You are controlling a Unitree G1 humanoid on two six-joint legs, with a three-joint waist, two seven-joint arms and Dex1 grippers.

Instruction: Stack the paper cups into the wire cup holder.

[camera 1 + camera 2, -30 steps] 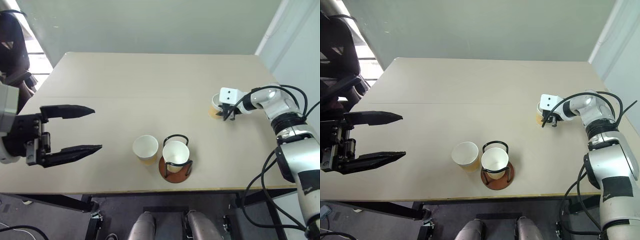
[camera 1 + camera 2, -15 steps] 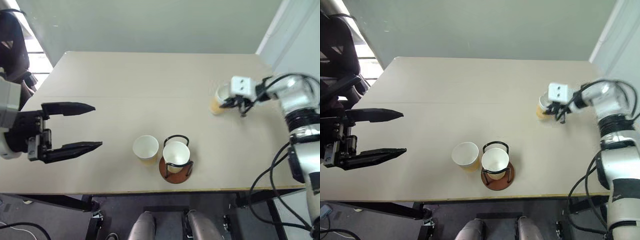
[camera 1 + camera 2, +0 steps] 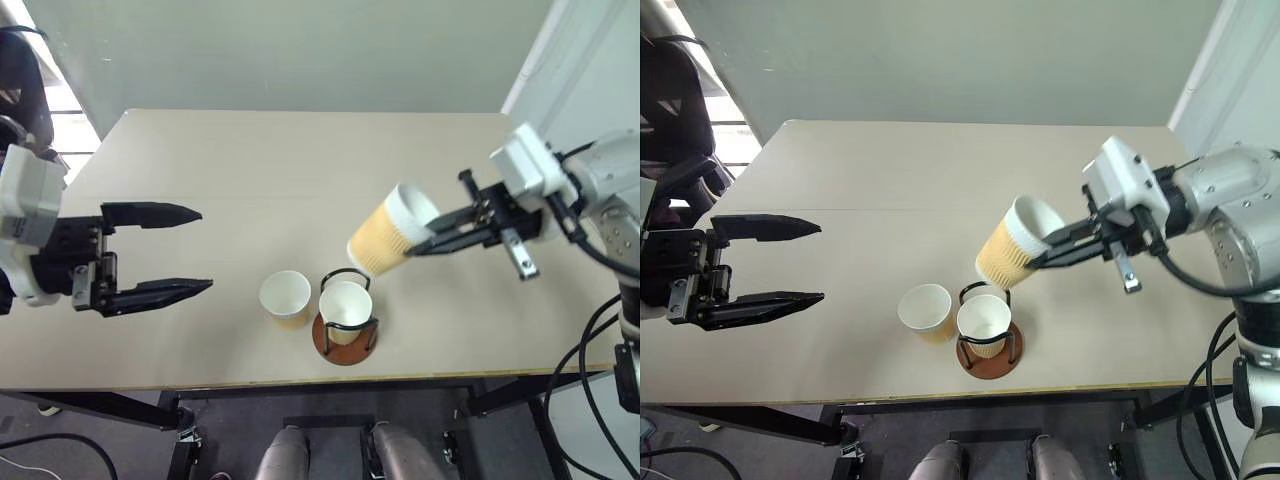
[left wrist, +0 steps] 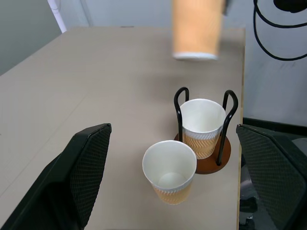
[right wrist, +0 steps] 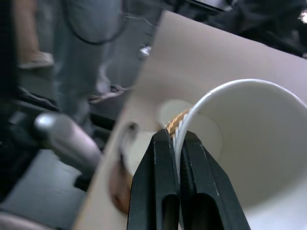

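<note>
Right gripper (image 3: pixel 428 238) pinches tilted cup (image 3: pixel 390 232) by its rim above the holder (image 3: pixel 345 325). Left gripper (image 3: pixel 196 251) spread wide, empty.

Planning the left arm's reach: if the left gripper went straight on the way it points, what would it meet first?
Judging by the left wrist view, probably the loose cup on the table, with the holder just behind it. The left gripper is open; depth is hard to judge, so it might pass above the rim.
</note>
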